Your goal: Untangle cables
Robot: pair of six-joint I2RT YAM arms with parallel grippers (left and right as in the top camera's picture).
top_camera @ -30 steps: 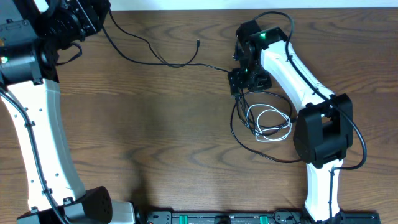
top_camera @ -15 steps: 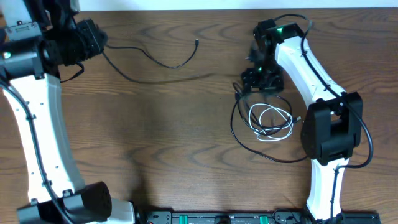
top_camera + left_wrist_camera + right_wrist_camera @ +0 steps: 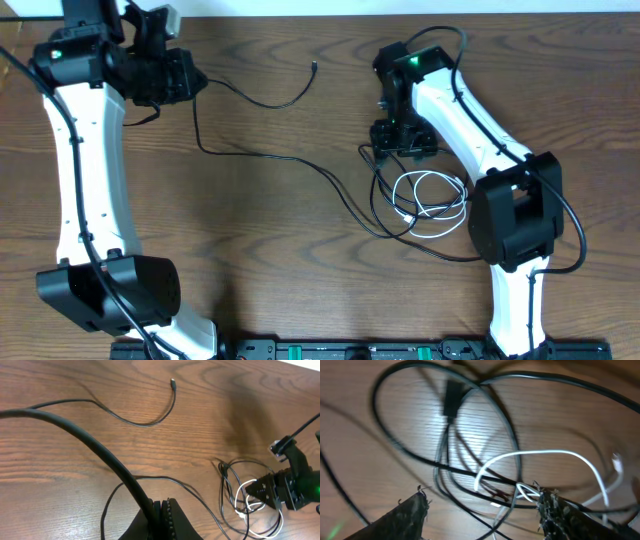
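Since the earlier frame, the left tool [image 3: 188, 78] has been swung to the right. The black cable [image 3: 262, 157] has been let down slack across the table [image 3: 250, 260]. The right tool [image 3: 402, 138] has hardly been moved and is still over the top of the tangle [image 3: 392, 205].

Trouble could be made in two ways. On the left, if the black cable is pulled too hard or too fast, the slack would be used up. The whole tangle could then be dragged along and its knots pulled tighter. Its loose plug [image 3: 315, 68] could also be whipped about. On the right, many cords cross just under the right tool. If it is shut there, the black loops [image 3: 378, 190] and the white cable [image 3: 440, 180] could be grabbed together, and nothing would be pulled free.

The left tool is pressed fully together, and the black cable seems to be pinched in it, near one end. From there the cable is laid down and across to the tangle, which lies in front of the right arm.

The right tool is held wide apart. Nothing is seen clamped in it. The white cable is seen close by one fingertip [image 3: 552, 510], but it cannot be told if it is touched.
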